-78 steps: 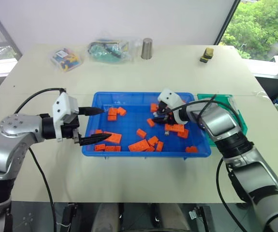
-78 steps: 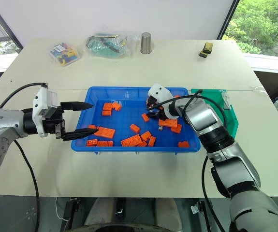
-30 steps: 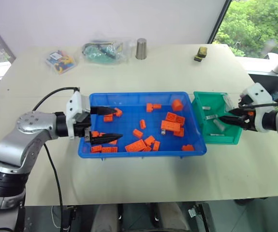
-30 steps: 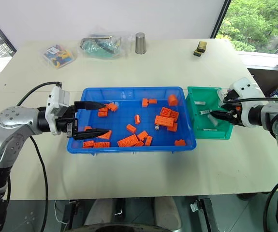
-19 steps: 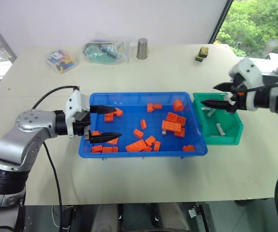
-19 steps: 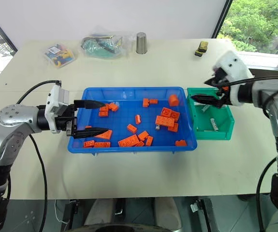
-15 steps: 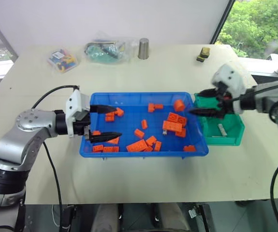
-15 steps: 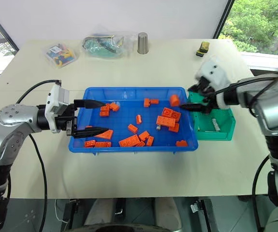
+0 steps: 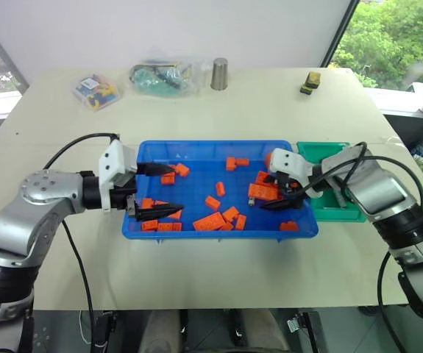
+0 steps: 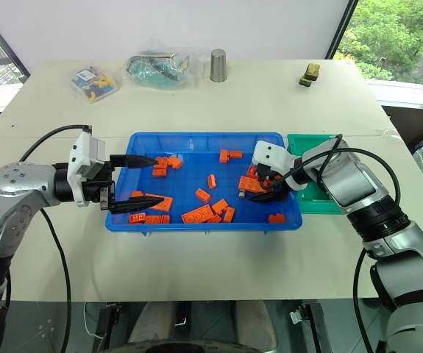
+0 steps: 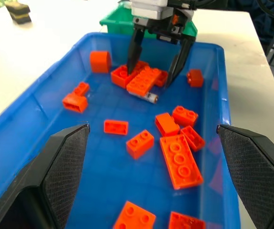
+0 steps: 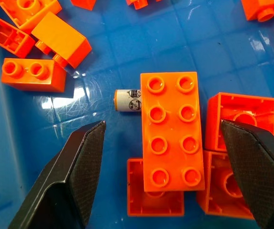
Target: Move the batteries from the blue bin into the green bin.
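The blue bin [image 9: 218, 144] lies mid-table, strewn with orange bricks. One of the batteries [image 12: 127, 100] lies on its floor, half hidden under a large orange brick [image 12: 169, 130]; the battery [image 11: 146, 97] also peeks out in the left wrist view. My right gripper [image 9: 268, 195] hangs open just above that brick, its fingers straddling it and the battery. At the bin's left end my left gripper [image 9: 176, 191] is open and holds nothing. The green bin [image 9: 318, 151] stands against the blue bin's right end, mostly hidden behind my right arm.
Orange bricks [image 9: 212, 220] lie scattered over the blue bin's floor. At the table's far side stand a metal cup [image 9: 219, 73], two clear bags of small items [image 9: 97, 88] [image 9: 163, 76] and a small yellow-black object [image 9: 312, 79].
My right gripper has swung left from the green bin and dropped into the right part of the blue bin, turning its open fingers down over the large brick. The left gripper has stayed put.
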